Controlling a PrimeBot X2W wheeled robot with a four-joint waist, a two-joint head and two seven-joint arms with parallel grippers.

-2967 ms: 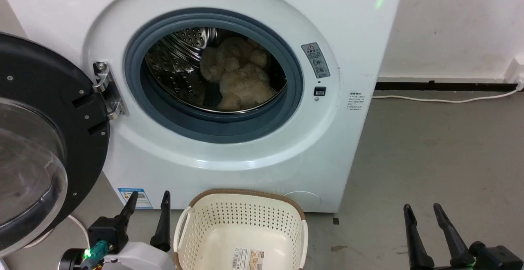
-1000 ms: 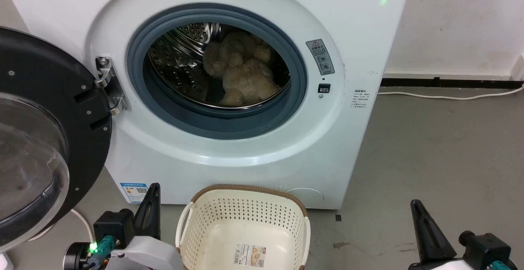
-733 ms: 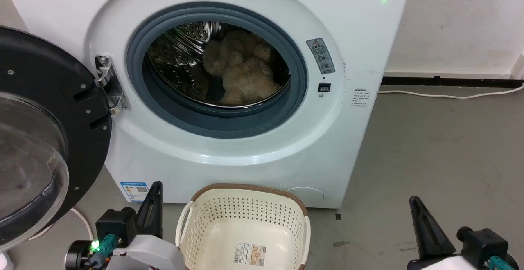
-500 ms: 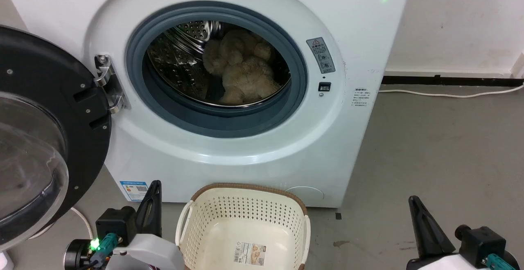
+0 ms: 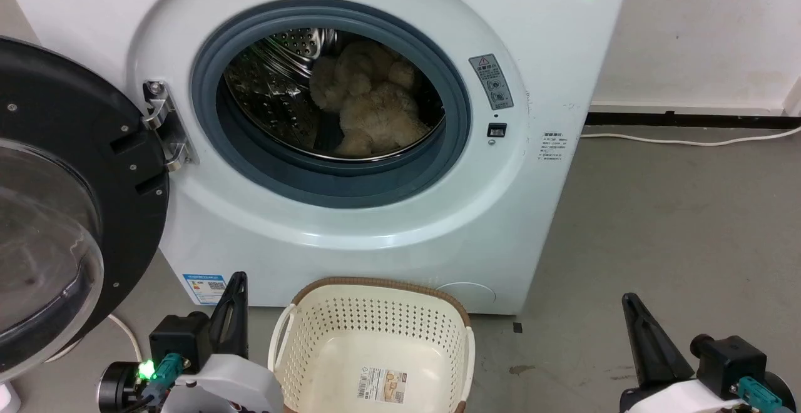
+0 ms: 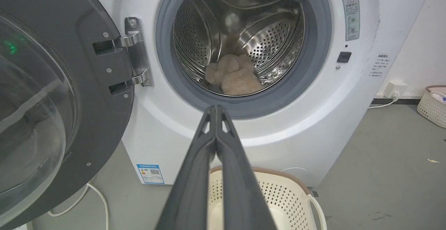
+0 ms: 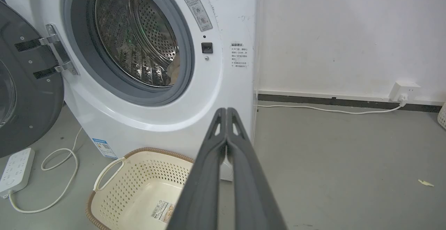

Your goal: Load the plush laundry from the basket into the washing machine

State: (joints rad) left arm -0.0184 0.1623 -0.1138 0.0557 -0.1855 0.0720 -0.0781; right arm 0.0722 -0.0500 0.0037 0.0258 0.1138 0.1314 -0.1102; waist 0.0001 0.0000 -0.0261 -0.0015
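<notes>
Beige plush laundry (image 5: 369, 109) lies in the drum (image 5: 275, 94) of the washing machine (image 5: 350, 225), the basket (image 5: 375, 319) sits just before it, and left claw (image 6: 216, 108) and right claw (image 7: 226, 110) are pinched together, gripping nothing.

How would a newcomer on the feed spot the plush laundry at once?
Start at the white washing machine, its round door swung open at the left. Look through the grey seal into the steel drum: the plush laundry lies low inside. Shaggy beige fur sets it apart from the shiny perforated metal.

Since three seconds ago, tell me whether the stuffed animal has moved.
No. The stuffed animal sits unchanged relative to the door seal; the camera shifted.
</notes>
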